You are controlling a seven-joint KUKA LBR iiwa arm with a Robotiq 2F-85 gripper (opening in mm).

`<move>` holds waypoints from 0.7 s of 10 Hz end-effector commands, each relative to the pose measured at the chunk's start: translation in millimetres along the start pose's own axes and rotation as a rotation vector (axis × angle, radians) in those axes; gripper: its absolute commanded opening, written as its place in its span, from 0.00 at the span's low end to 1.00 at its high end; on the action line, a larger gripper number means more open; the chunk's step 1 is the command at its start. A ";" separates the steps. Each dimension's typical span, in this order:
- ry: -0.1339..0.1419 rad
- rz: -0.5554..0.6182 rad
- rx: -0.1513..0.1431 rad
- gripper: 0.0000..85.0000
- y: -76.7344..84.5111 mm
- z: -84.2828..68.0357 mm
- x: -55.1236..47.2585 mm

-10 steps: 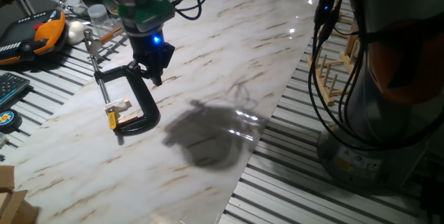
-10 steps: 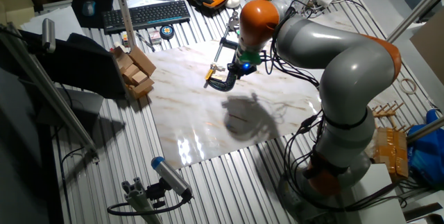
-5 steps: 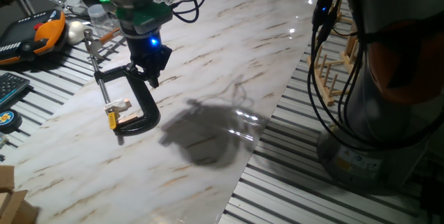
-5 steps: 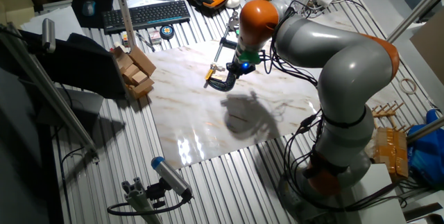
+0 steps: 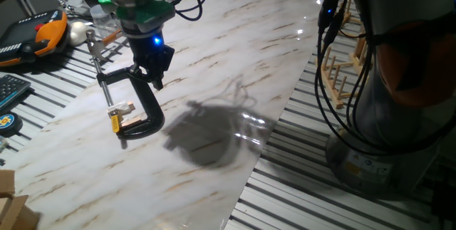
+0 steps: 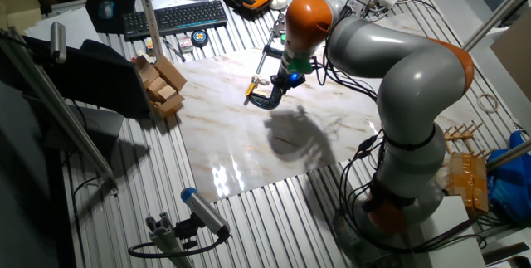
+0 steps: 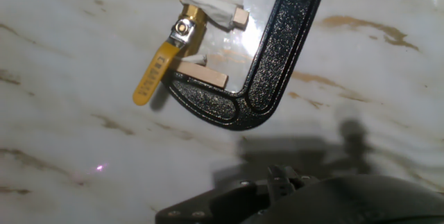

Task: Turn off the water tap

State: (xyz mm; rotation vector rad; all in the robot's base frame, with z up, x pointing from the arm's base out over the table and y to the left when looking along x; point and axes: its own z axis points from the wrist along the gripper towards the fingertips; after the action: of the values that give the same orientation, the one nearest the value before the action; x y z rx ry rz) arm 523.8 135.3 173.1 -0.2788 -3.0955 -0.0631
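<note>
Since the earlier frames the gripper (image 5: 158, 79) has stayed in place near the back of the black C-clamp (image 5: 140, 105), and nothing on the table has shifted. It hangs over the marble-patterned table (image 5: 235, 52) just beside the clamp's curved spine, at about 1 o'clock from the water tap (image 5: 116, 117), with a blue light glowing on the hand above it. The claw is closed, with nothing in it: the fixed views show only a dark tapered tip, and the hand view shows only a dark part of the hand along the bottom edge. The water tap (image 7: 182, 35) sits in the clamp's mouth, its brass body pinched between two small pale blocks, one of them wrapped in white tape, and the clamp's silver screw rod (image 5: 99, 68) runs off toward 11 o'clock in one fixed view. In the hand view the yellow lever handle (image 7: 156, 75) slants from the brass body toward 7 o'clock, out past the clamp (image 7: 272, 61) and over the bare marble. From the other fixed view the gripper (image 6: 278, 88) is at 2 o'clock of the tap (image 6: 251, 91), apart from it, with the arm's shadow cast on the table toward 5 o'clock.
</note>
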 end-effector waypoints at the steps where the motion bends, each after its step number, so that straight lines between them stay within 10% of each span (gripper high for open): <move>1: -0.006 -0.004 0.012 0.00 0.3 0.0 0.1; 7: -0.005 0.074 0.009 0.00 0.4 0.1 0.2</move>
State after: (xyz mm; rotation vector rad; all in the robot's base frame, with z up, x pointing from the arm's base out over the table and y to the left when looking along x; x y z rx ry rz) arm 523.6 135.9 173.0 -0.3975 -3.0857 -0.0507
